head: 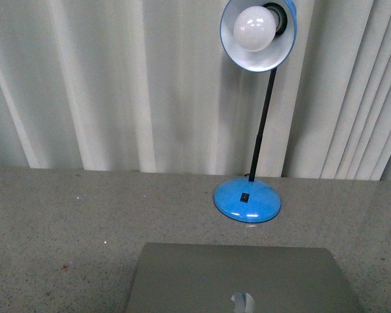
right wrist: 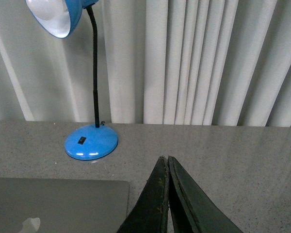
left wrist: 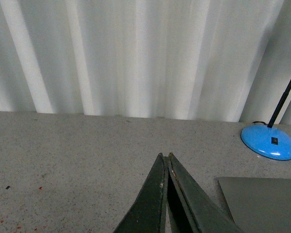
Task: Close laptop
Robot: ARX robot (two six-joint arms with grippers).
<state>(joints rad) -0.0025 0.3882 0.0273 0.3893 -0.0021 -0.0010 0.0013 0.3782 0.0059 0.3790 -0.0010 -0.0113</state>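
Note:
The grey laptop (head: pixel 241 277) lies with its lid down flat on the speckled grey table, at the near edge of the front view, its shiny apple logo facing up. No keys or screen show. Neither gripper shows in the front view. In the left wrist view my left gripper (left wrist: pixel 165 156) is shut and empty, above bare table beside a corner of the laptop (left wrist: pixel 264 201). In the right wrist view my right gripper (right wrist: pixel 164 158) is shut and empty, just off the other side of the laptop (right wrist: pixel 58 204).
A blue desk lamp stands behind the laptop, with its round base (head: pixel 247 199) on the table and its shade and bulb (head: pixel 258 29) high up. A white pleated curtain (head: pixel 117 85) hangs along the table's far edge.

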